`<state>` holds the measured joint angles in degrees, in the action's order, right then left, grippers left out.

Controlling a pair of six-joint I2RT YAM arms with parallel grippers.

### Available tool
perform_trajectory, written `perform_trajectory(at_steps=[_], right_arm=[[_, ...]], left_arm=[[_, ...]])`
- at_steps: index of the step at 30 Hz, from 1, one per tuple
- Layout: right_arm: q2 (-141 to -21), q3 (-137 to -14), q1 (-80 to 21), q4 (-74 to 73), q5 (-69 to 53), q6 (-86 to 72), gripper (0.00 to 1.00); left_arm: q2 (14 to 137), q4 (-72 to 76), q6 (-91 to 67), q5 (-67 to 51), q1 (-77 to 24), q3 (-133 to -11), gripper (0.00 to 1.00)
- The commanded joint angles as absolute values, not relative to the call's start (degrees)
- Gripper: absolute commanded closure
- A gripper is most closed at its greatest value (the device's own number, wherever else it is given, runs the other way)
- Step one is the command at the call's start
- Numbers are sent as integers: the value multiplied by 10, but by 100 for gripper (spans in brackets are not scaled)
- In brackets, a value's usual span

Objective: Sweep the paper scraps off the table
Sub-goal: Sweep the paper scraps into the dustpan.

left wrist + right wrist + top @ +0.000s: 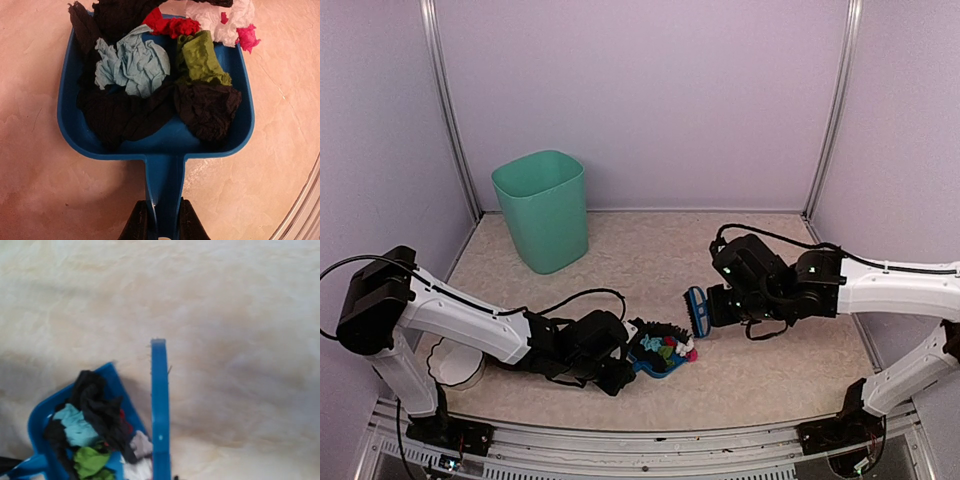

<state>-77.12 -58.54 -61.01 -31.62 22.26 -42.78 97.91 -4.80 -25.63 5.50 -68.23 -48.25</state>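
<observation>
Far left, near the left arm's base, a white dish [453,366] sits on the table [650,250]. Farther back stands a green bin [542,208], upright, well apart from the work area. The left gripper [164,223] is low over the near centre of the table, its fingers [137,221] closed narrowly on the handle of the blue dustpan [167,145], one finger on each side. The pan lies flat with its mouth pointing away from the gripper. The paper scraps [135,65] are heaped inside it: black, pale teal, green and red pieces. White and pink pieces sit at the far right lip, and whether they rest in the pan or on the table cannot be told. Just right of the pan, the blue hand brush [697,311] is held at the tip of the right gripper [712,306], which is closed on it. Whether the bristles touch the table cannot be told.
</observation>
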Motion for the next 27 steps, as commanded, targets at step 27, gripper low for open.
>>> perform_trajectory(at_steps=[27], right_arm=[[-804,-563,-628,-233,164,-452,100]], left_arm=[[986,-70,-263,50,-696,-478,100]])
